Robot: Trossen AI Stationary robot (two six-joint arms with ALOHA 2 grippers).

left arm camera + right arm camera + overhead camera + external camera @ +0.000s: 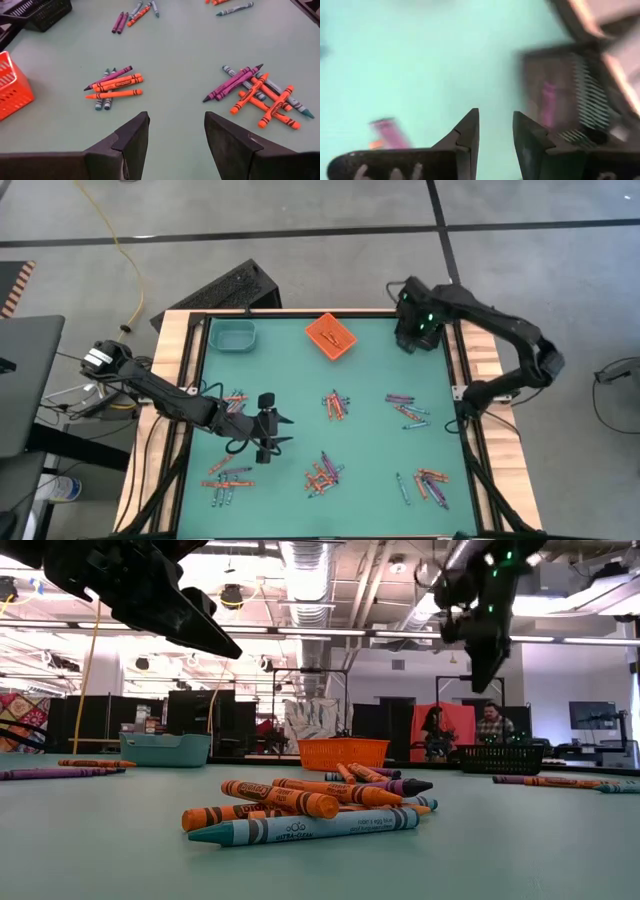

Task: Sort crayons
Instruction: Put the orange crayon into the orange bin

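Right now the left gripper (281, 431) hangs over the middle-left of the green table top (370, 380), its two dark fingers (131, 137) spread apart with nothing between them. Below it, in the left wrist view, lie two heaps of thin wax crayons: a small orange, purple and blue-grey bunch (112, 85) and a bigger criss-crossed pile (260, 95) off to the other side. Over at the far right corner, the right gripper (409, 340) sits up above the table by the wooden rim (478, 355), jaws parted and empty, right beside a dark slatted bin (580, 95) with one purple-pink crayon (548, 102) lying inside it. From above, the crayons are scattered in loose clusters across the mat: one in the centre (336, 405), one right of centre (408, 409), one near the front (323, 473), one at front right (430, 485) and a spread at front left (228, 475). An orange mesh basket (331, 336) stands tilted at the far middle, a teal plastic tray (233, 335) to its left. Down low, a teal crayon (305, 828) lies nearest the camera in front of several orange ones (280, 798).
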